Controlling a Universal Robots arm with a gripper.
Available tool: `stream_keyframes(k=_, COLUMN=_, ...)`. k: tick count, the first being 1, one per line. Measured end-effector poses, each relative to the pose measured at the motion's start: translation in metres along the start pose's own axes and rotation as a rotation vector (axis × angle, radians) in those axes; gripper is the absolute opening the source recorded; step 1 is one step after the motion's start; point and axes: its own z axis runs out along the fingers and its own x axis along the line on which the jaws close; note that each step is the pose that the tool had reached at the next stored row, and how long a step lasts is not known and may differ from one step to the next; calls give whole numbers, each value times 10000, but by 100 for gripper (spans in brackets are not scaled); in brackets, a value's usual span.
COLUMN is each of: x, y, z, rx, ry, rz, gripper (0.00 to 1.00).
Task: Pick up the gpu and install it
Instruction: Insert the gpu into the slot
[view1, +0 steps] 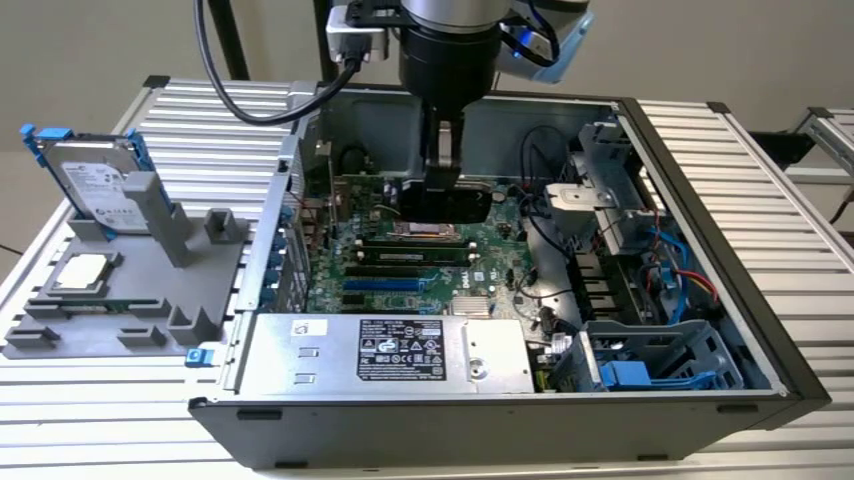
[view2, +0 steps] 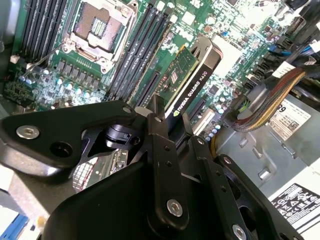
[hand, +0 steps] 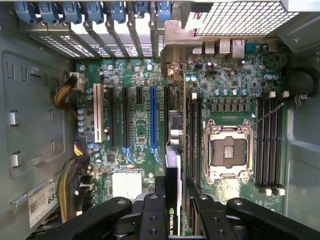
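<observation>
Clearly the claw (view2: 167, 125) is clamped on the gpu (view2: 187, 82), pinching its upper edge so the card hangs edge-down inside the open case (view1: 694, 180), above the motherboard (hand: 135, 100). In the first wrist view the gpu (hand: 172, 165) lies parallel to the long slots (hand: 154, 117), between them and the CPU socket (hand: 227, 152), probably to line its lower edge up with a slot. It is not yet seated.
</observation>
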Motion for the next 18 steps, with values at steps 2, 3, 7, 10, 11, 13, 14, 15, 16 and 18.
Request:
stream_keyframes(k=2, x=0, y=1, z=5, rx=0, ry=0, rz=0, gripper=0)
stream_keyframes(k=3, x=0, y=2, z=8, rx=0, ry=-1, rz=0, gripper=0)
stream_keyframes(k=7, x=0, y=6, z=18, rx=0, ry=-1, rz=0, gripper=0)
stream_keyframes(k=10, x=1, y=11, z=26, rx=0, ry=0, rz=1, gripper=0)
stream_keyframes(k=11, x=1, y=12, z=29, rx=0, ry=-1, rz=0, gripper=0)
stream_keyframes(k=13, x=1, y=16, z=33, rx=0, ry=-1, rz=0, gripper=0)
stream_keyframes(k=14, x=1, y=18, z=36, rx=0, ry=-1, rz=0, gripper=0)
stream_keyframes(k=15, x=1, y=20, z=38, rx=0, ry=0, rz=0, gripper=0)
stream_keyframes(k=16, x=1, y=22, z=41, rx=0, ry=0, rz=0, gripper=0)
stream_keyframes(k=18, x=2, y=25, z=46, rx=0, ry=0, rz=0, gripper=0)
